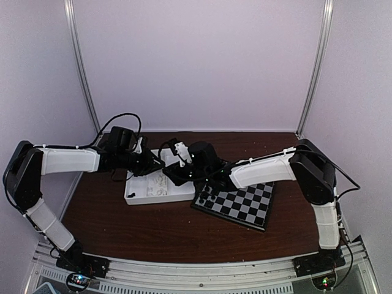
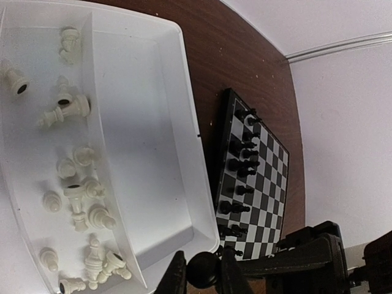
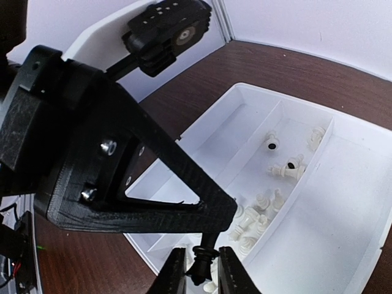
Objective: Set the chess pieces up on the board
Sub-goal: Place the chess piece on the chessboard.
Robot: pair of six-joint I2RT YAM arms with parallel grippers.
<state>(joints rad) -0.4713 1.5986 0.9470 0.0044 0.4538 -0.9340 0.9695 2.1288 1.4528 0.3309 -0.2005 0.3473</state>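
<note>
Over the white divided tray [image 1: 138, 197] my two grippers meet on one black chess piece [image 3: 204, 262]. The left gripper [image 2: 204, 277] is shut on its round end [image 2: 204, 267]. My right gripper [image 3: 202, 274] is open around the piece's collar, just under the left gripper's black finger [image 3: 184, 202]. In the top view the left gripper [image 1: 158, 162] and right gripper [image 1: 176, 174] nearly touch. The board [image 1: 242, 205] lies to the right of the tray, with black pieces [image 2: 245, 153] standing along its near-tray edge. Several white pieces [image 2: 73, 196] lie loose in one tray compartment.
The tray's wide compartment [image 2: 147, 153] holds nothing. The board's [image 2: 269, 202] corner sits close against the tray's rim [image 2: 190, 122]. Brown tabletop [image 1: 153, 233] surrounds both. Pale walls and metal posts close the back.
</note>
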